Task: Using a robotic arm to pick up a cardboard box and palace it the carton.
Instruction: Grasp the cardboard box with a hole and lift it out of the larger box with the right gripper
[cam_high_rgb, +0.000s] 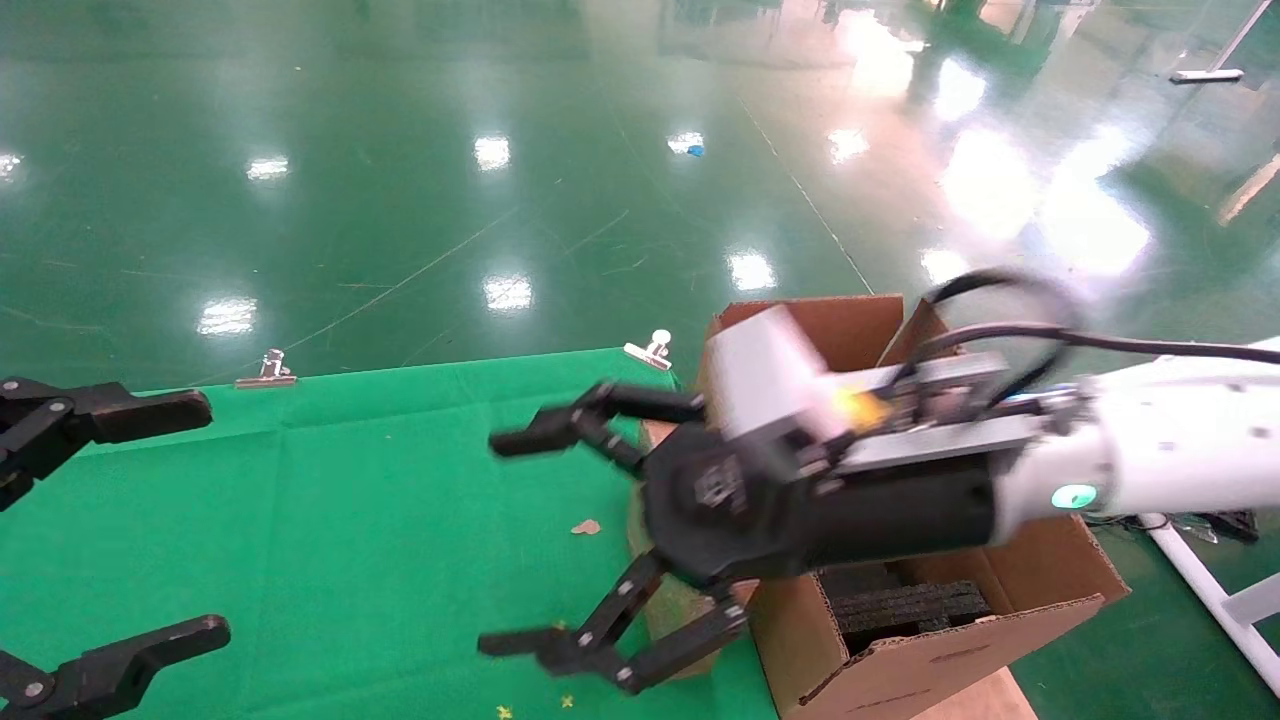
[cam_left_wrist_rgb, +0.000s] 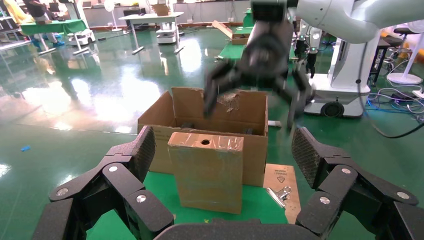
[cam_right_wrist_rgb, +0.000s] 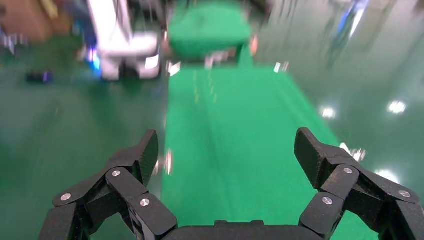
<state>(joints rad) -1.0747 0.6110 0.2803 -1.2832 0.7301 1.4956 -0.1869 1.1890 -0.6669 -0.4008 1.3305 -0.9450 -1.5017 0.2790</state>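
While the left gripper (cam_high_rgb: 105, 520) sits parked at the near-left edge of the green-clothed surface (cam_high_rgb: 330, 520), jaws spread wide and holding nothing, the work falls to the robotic arm (cam_high_rgb: 1150, 460) on the right, whose right gripper (cam_high_rgb: 545, 540) is also fully open and empty, blurred above the cloth beside the carton (cam_high_rgb: 930, 640). In the left wrist view the cardboard box (cam_left_wrist_rgb: 206, 170) stands upright on the cloth, touching or just in front of the carton's near wall, its holed narrow face up. To do this step well, the open jaws should probably come down squarely over the box's narrow width, clear of the carton's wall, and close on the two broad taped faces; the glossy tape looks slippery, so a firm, centred grip matters. Beyond lie binder clips (cam_high_rgb: 265, 370) and green floor (cam_high_rgb: 400, 180).
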